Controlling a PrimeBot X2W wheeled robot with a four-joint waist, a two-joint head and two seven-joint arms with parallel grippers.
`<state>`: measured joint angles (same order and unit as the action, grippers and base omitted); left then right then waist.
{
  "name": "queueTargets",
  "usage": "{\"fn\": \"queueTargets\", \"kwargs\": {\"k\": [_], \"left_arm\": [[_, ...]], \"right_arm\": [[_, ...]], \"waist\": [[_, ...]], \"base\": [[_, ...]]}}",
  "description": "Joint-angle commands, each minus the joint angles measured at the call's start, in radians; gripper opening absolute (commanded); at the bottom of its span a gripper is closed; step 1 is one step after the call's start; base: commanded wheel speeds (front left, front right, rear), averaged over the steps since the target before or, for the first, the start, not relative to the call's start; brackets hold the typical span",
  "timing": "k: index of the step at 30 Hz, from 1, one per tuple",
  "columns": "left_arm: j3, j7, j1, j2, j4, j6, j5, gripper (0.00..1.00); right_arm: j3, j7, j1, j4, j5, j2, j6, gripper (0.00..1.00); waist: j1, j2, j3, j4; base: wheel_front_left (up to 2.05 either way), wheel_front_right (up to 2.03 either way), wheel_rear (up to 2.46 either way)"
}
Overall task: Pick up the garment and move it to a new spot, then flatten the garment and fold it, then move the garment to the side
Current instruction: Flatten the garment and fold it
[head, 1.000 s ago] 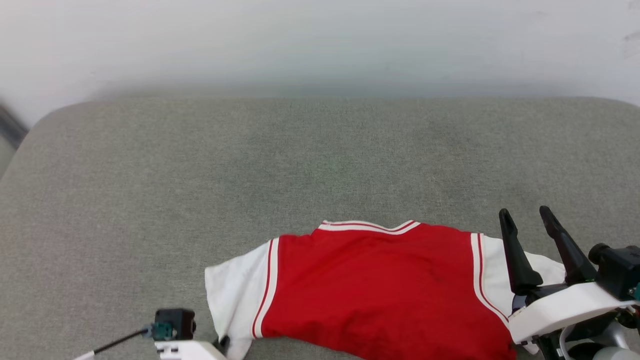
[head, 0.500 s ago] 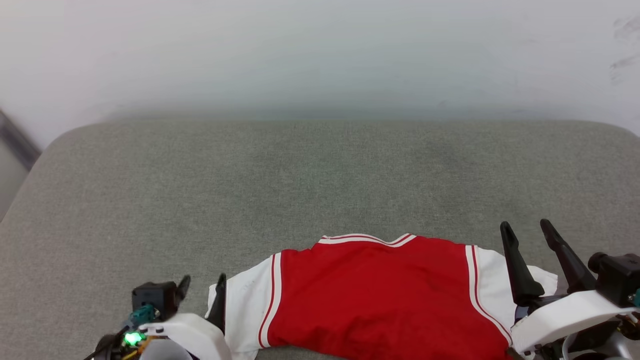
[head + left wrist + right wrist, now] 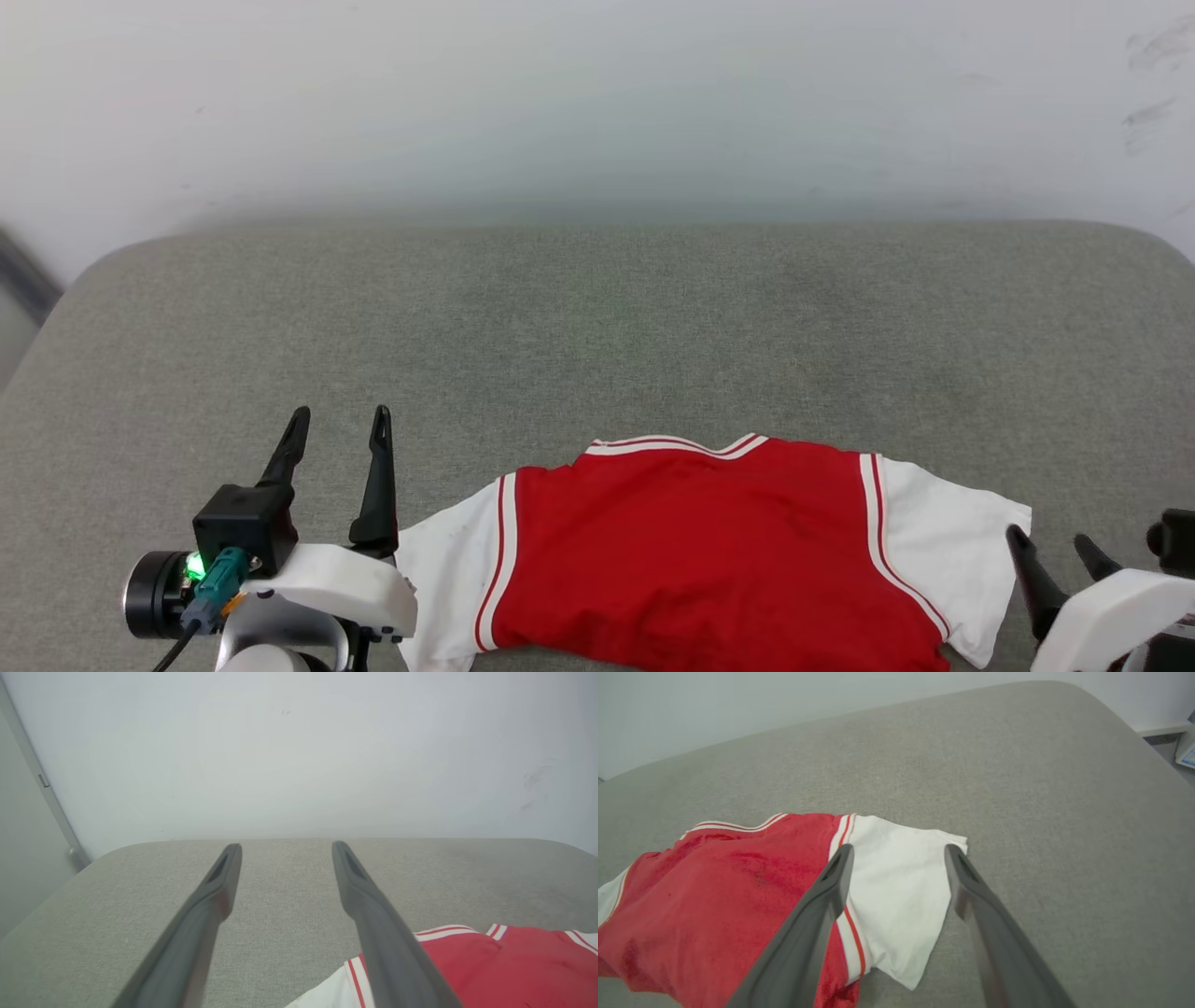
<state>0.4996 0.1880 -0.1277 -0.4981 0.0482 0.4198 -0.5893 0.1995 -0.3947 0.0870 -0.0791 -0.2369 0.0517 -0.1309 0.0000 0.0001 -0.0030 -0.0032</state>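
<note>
The red basketball-style shirt (image 3: 691, 551), with short white sleeves and striped trim, lies plain side up at 6 o'clock on the grey fabric-covered worktop (image 3: 597, 317), collar toward 12 o'clock. Its hem runs off the bottom of the head view, so I cannot tell whether it hangs over the near edge. The left gripper (image 3: 341, 415) sits at 8 o'clock just beside the left sleeve (image 3: 448, 560), jaws spread and empty. The right gripper (image 3: 1047, 539) at 4 o'clock is near the right sleeve (image 3: 943, 551), jaws likewise spread with nothing between them.

The body looks rumpled (shallow ridges across the red), so flattening seems to be the step in hand. It would go best by pinching both shoulder seams together, low and level. Then draw them evenly outward toward 9 and 3 o'clock, so neither sleeve drags the cloth askew.
</note>
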Motion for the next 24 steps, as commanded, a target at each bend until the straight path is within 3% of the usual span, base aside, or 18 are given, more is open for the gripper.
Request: {"fn": "queueTargets", "kwargs": {"k": [1, 5, 9, 18, 24], "left_arm": [[-0.002, -0.003, -0.012, -0.007, 0.018, 0.01, 0.009, 1.0], [0.002, -0.011, -0.03, -0.014, 0.066, 0.02, 0.027, 1.0], [0.011, -0.011, -0.055, -0.008, 0.097, 0.019, 0.039, 1.0], [0.013, -0.001, -0.112, 0.002, 0.094, -0.005, 0.039, 1.0], [0.011, -0.002, -0.12, 0.007, 0.067, -0.016, 0.024, 1.0]], "right_arm": [[0.032, -0.051, -0.019, 0.024, -0.011, 0.011, 0.0, 1.0], [0.096, -0.233, -0.076, 0.11, -0.035, 0.054, 0.0, 1.0], [0.117, -0.333, -0.157, 0.187, -0.055, 0.098, 0.0, 1.0], [0.064, -0.391, -0.334, 0.346, -0.058, 0.151, 0.0, 1.0], [0.042, -0.434, -0.355, 0.457, -0.069, 0.136, 0.0, 1.0]], "waist": [[0.0, -0.0001, 0.012, 0.002], [0.0, -0.0001, 0.051, 0.016], [0.0, -0.0001, 0.103, 0.037], [0.0, -0.0001, 0.219, 0.074], [0.0, -0.0001, 0.239, 0.082]], "base": [[0.0, 0.0, 0.0], [0.0, 0.0, 0.0], [0.0, 0.0, 0.0], [0.0, 0.0, 0.0], [0.0, 0.0, 0.0]]}}
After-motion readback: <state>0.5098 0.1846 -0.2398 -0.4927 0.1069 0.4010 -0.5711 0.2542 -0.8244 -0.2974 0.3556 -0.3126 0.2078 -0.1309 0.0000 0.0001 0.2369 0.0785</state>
